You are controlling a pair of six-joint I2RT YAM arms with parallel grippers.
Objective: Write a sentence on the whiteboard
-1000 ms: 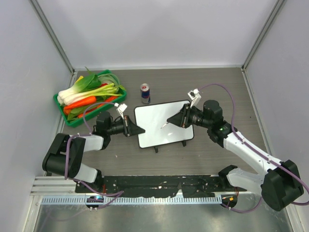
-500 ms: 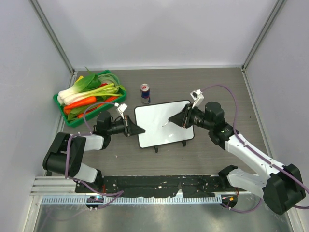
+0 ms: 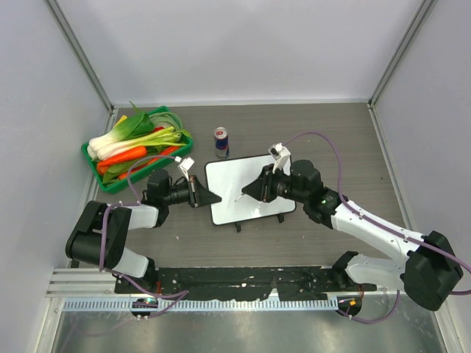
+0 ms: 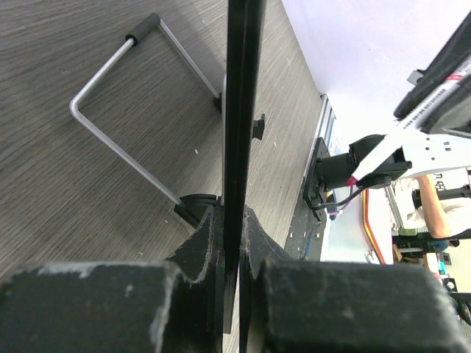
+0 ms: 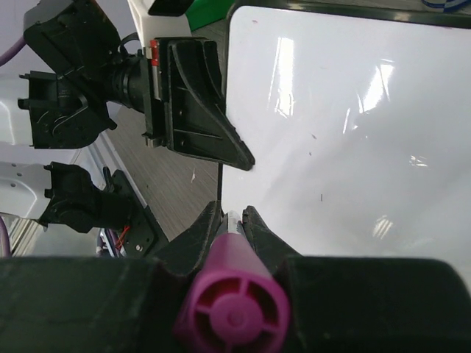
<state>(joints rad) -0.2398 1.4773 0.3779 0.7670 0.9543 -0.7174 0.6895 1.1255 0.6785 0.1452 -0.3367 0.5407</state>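
Swung leftward since a second ago: right arm point(image 3: 368, 224) reaching further over the whiteboard point(image 3: 229, 202), right jaws gone from above the board's centre to just left of it.

Propped up mid-bench point(image 3: 331, 140), slightly turned, long sides running roughly left to right. Face plain white in the right wrist view, save for a few tiny dark specks and streaks of glare.

Right jaws pinched narrow on a pink marker point(image 5: 232, 309), pale tip pointing down and left toward the board. Whether tip and surface touch: cannot tell.

Left jaws clamped almost fully together on the board's left edge, seen edge-on in the left wrist view as a thin dark strip running up between them. Beside that strip, a bent metal wire leg point(image 4: 125, 125) with a black tip, lying on the wood-grain bench.

Just behind the board's back-left corner, apart from it, a small upright can point(image 3: 221, 142).

Further left, toward the bench's back-left corner, a green basket point(image 3: 94, 170) filled with leafy greens and carrots.
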